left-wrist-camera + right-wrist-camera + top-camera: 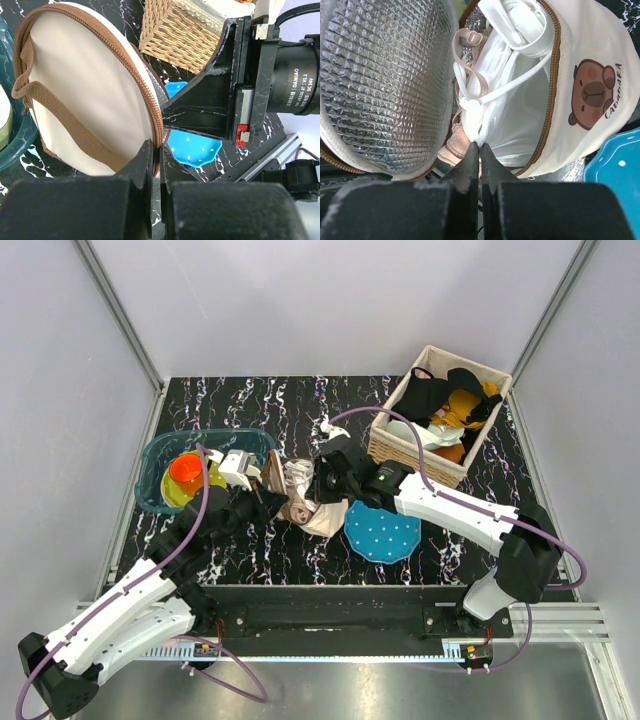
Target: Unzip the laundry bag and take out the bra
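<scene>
Laundry bag [85, 85], unzipped, its zip rim [158, 117] clamped between the jaws of the left gripper [156, 150] so it is held agape, while the bra [454, 145] inside is pinched between the closed jaws of the right gripper [479, 150], apparently for withdrawal.

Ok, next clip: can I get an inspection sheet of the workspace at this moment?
Surface: black marbled table, crowded in the middle.
Job's things: laundry bag unzipped, silver lining showing; bra inside the opening.
Clutter: teal basin holding an orange cup; wicker basket of black and mustard clothes; blue dotted disc beside the bag.
Grippers: left gripper shut on the bag's zip edge; right gripper shut on the bra's fabric.
Cables: purple cables along both arms.
Surroundings: grey walls, aluminium frame.
</scene>
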Controlling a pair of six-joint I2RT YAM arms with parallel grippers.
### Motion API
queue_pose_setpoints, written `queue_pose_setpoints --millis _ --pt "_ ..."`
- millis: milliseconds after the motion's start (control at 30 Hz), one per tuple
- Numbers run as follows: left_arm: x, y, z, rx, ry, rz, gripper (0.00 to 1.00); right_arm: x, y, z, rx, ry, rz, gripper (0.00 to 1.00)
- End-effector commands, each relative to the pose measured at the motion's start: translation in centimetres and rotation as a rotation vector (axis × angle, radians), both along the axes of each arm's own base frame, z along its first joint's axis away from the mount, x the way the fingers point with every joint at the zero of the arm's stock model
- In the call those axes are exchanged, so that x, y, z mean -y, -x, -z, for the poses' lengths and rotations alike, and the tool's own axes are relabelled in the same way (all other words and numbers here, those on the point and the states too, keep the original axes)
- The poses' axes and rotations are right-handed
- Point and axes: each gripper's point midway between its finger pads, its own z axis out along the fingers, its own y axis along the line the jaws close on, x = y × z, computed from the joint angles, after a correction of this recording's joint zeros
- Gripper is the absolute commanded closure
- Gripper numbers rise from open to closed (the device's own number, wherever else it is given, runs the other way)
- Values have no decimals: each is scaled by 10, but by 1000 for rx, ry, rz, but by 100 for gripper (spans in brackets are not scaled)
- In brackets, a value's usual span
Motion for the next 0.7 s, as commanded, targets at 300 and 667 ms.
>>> queue_pose_setpoints --millis 300,667 --pt "0 -2 -19 51 63 -10 100 -5 -3 -126 215 -213 -34 100" --pt "-1 -2 -19 43 51 -13 100 10 -18 -97 183 -140 -24 100"
